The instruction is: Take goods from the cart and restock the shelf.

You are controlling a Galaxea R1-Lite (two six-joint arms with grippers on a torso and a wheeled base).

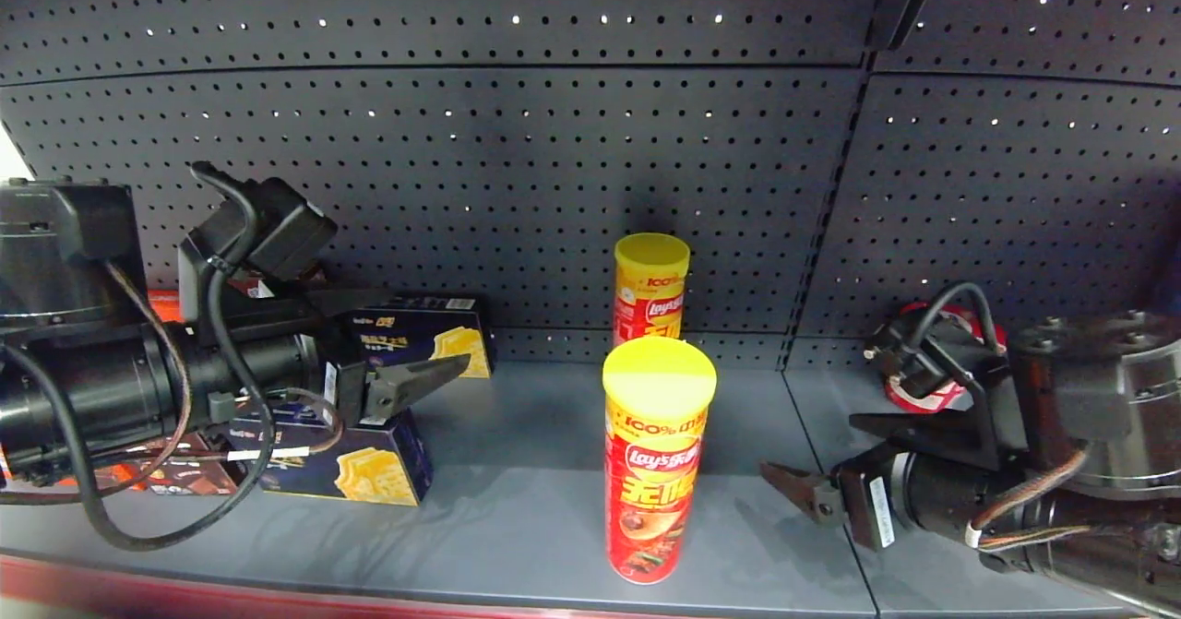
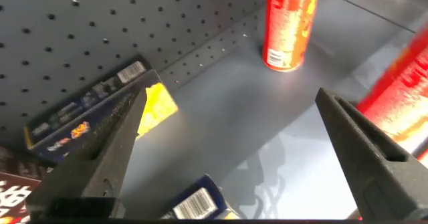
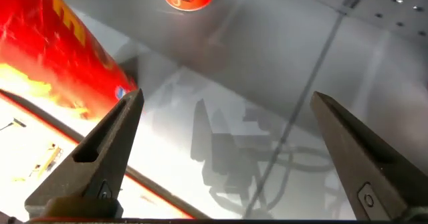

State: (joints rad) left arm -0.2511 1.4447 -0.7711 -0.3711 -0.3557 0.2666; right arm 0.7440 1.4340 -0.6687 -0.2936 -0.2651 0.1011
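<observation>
The left arm hides parts of the rear box and front box at the shelf's left end; the left gripper is spread, empty. Mid-shelf, the front chip can near the front edge hides the rear can's base. The right gripper is spread, empty; a red item behind it is mostly hidden.

Logo lettering on front can and rear can; barcode stickers on near box and far box.
</observation>
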